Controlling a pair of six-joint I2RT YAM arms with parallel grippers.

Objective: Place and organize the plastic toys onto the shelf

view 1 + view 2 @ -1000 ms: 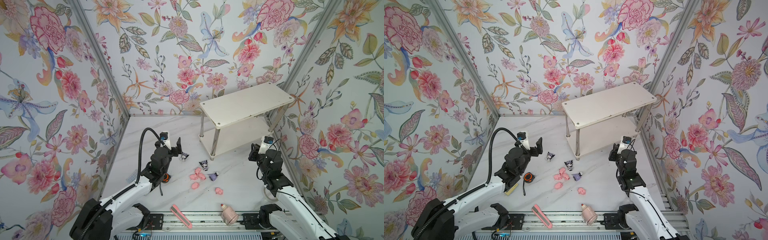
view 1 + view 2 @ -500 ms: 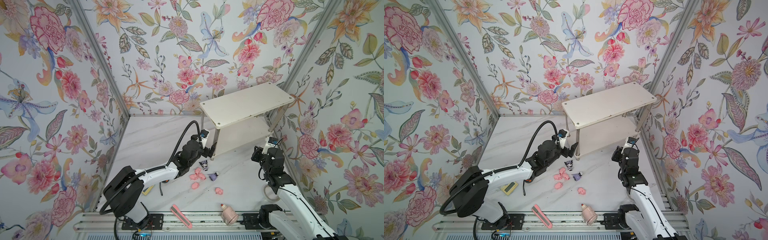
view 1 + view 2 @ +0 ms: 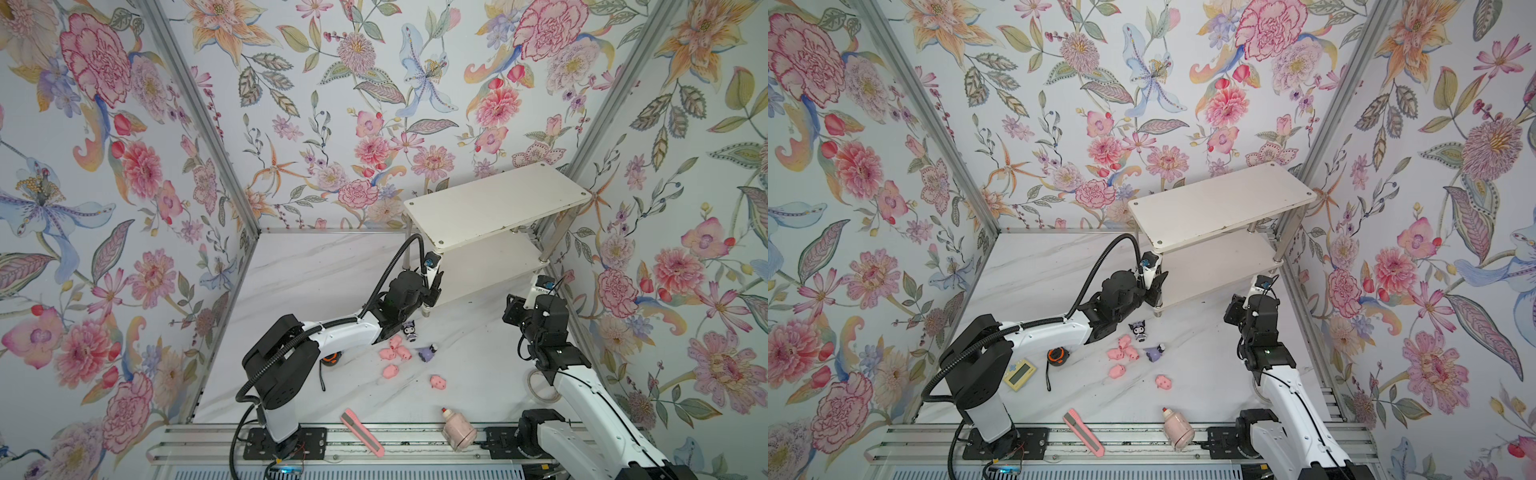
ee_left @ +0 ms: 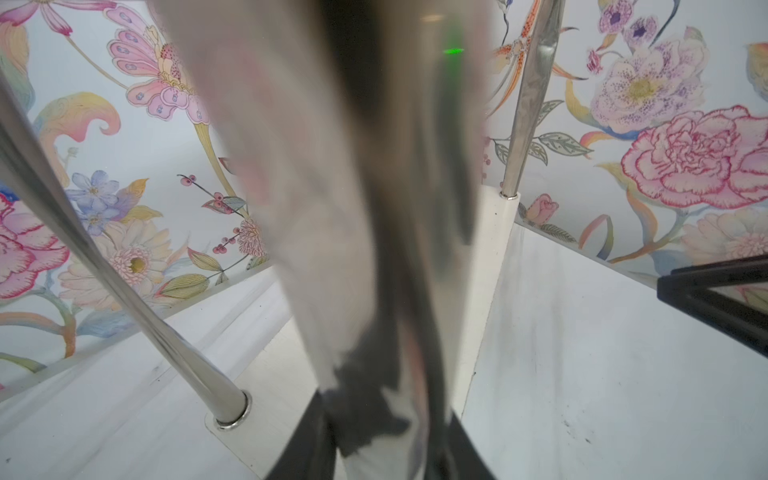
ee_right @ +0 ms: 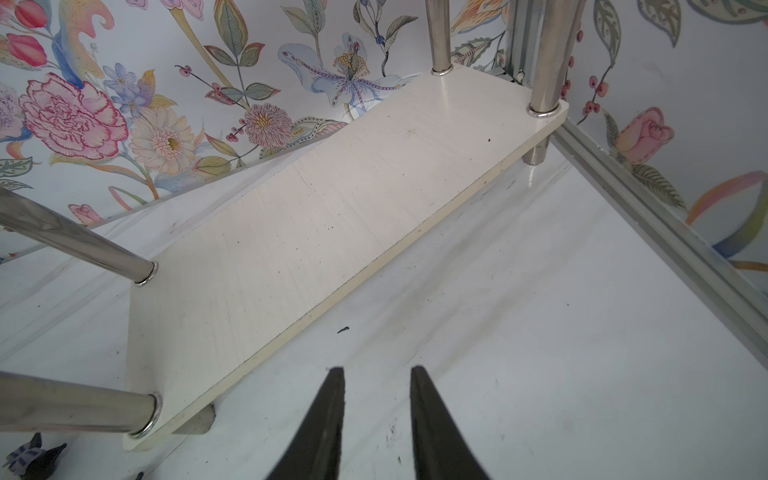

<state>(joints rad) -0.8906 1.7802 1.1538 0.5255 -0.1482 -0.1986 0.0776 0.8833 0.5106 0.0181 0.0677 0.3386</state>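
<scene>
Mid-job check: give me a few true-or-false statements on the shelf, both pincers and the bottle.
Both boards of the shelf are bare of toys. True.
The right pincer holds a pig. False: its jaws stand apart, empty.
The left pincer grips the shelf's front leg nearest the toys. True.
The pink bottle stands upright. False: it lies on its side.
The pigs lie on the table. True.
</scene>
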